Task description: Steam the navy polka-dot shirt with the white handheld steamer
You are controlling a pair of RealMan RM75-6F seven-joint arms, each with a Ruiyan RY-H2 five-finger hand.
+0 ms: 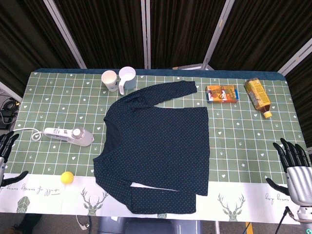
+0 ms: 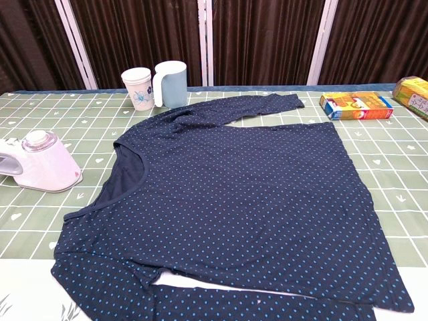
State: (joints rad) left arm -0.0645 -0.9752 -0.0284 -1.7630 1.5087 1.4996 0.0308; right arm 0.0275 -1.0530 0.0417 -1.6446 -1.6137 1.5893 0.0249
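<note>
My left hand (image 1: 7,146) sits at the left edge of the head view, just off the table's near-left corner; only dark fingers and a thumb show, apart from one another and holding nothing, while the rest is cut off by the frame. My right hand (image 1: 292,165) hovers off the near-right edge of the table (image 1: 253,136), fingers spread and pointing away from me, thumb out to the side, empty; its wrist runs out of the picture at the bottom. Neither hand shows in the chest view. Nearest my left hand lies the white handheld steamer (image 1: 68,136) on its side on the green checked cloth, its cord looping toward the left edge; in the chest view only its head end shows, the handle cut off at the left. A small yellow ball (image 1: 67,177) rests nearer to me than the steamer, on the white border. The navy polka-dot shirt (image 1: 158,151) is spread flat in the middle of the table, neckline to the left, one sleeve stretched along the far side and the other folded along the near edge, where its end slips past the table lip. Just beyond the far sleeve stand a white paper cup (image 1: 109,80) and a pale blue pitcher (image 1: 127,79) side by side. Far right lie an orange box (image 1: 222,93) and a yellow bottle (image 1: 257,97) on its side; their labels are too small to read.
</note>
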